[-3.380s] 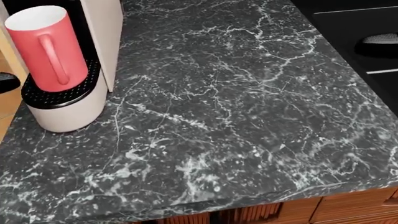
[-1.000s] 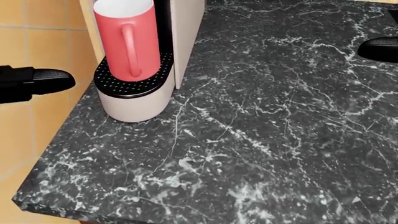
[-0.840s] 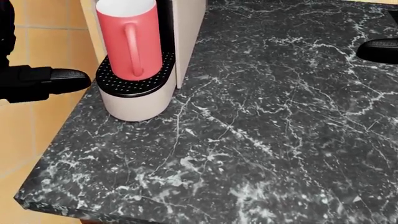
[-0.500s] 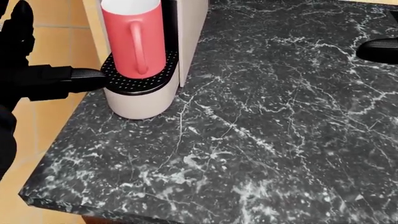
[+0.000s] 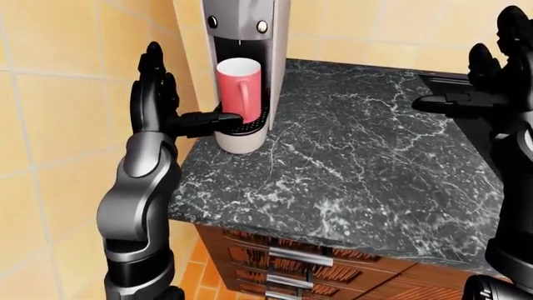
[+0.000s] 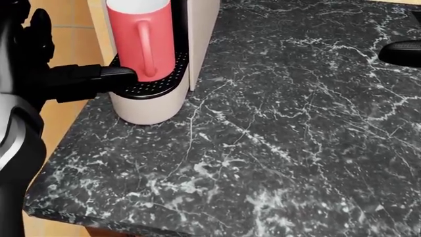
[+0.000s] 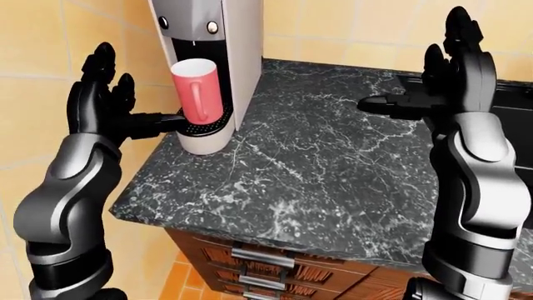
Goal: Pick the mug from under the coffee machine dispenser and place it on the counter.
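Mug (image 5: pixel 239 89) sits under the coffee machine (image 5: pixel 243 37) spout; my left hand (image 5: pixel 167 107), fingers spread, should wrap it squarely before lifting.

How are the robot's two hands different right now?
The left hand is close beside the red mug, one finger reaching to its base; the right hand is far from it, over the counter. The left hand is at the coffee machine; the right hand is near nothing. Both are black, open and hold nothing.
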